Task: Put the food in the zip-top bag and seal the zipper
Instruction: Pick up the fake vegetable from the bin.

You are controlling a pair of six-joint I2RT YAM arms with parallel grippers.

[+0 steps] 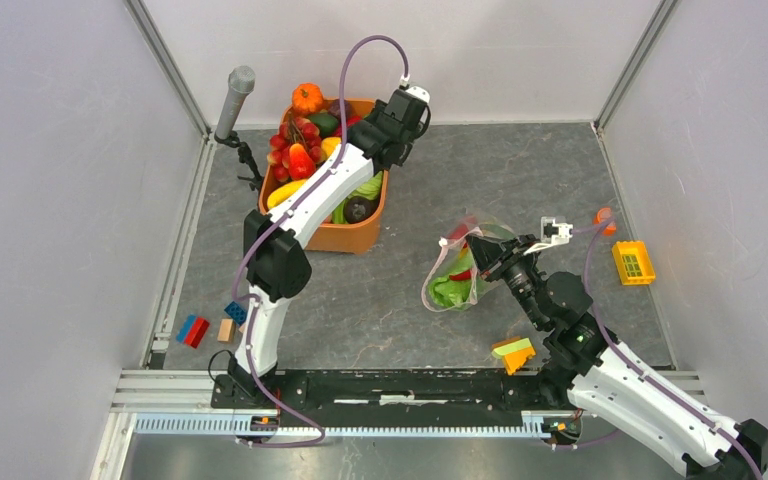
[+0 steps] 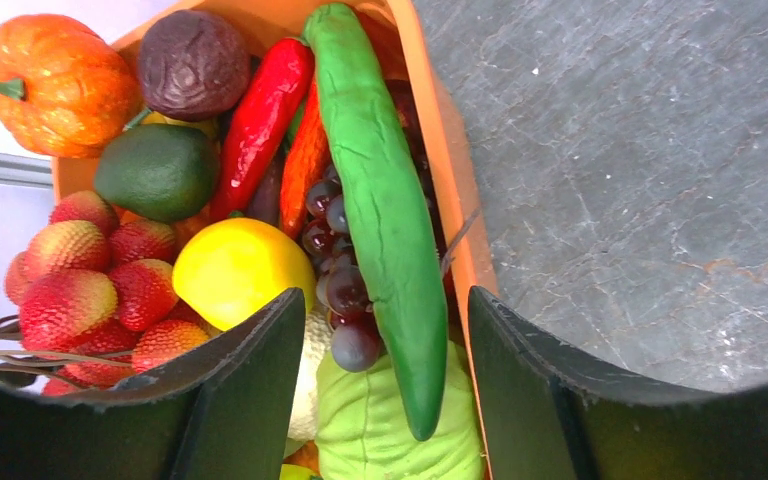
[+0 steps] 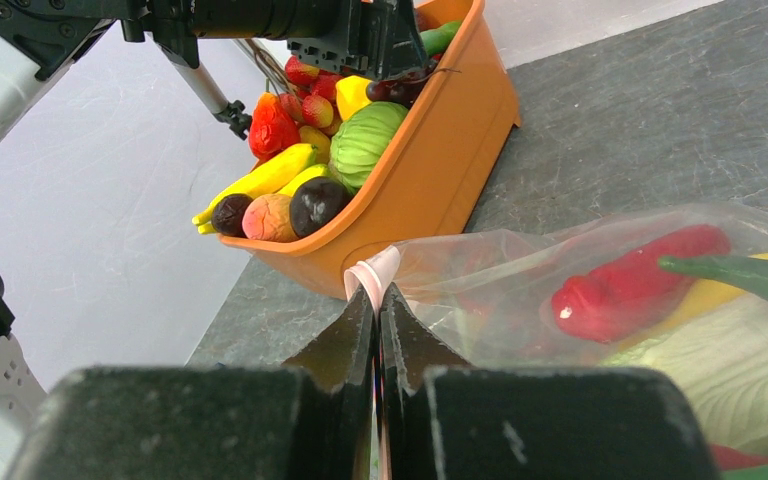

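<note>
The clear zip-top bag (image 1: pixel 455 275) lies on the table's middle right, holding a leafy cabbage (image 3: pixel 730 370), a red chili (image 3: pixel 640 280) and a slim green vegetable (image 3: pixel 740 275). My right gripper (image 3: pixel 377 300) is shut on the bag's pink zipper strip (image 3: pixel 375 272) at its mouth and holds it up. My left gripper (image 2: pixel 385 330) is open over the far end of the orange tub (image 1: pixel 355 235). A long slim green vegetable (image 2: pixel 385 220) lies between its jaws, untouched. A red chili (image 2: pixel 260 120) lies beside it in the tub. Yellow bananas (image 3: pixel 260 180) lie at the tub's near end.
The tub also holds a small pumpkin (image 2: pixel 55 80), strawberries, grapes, a lemon, an avocado and a green cabbage (image 3: pixel 365 140). A grey post on a tripod (image 1: pixel 232 105) stands left of the tub. Small blocks (image 1: pixel 195 330) lie front left, a yellow-orange wedge (image 1: pixel 513 352) front right, a yellow crate (image 1: pixel 633 262) at the right.
</note>
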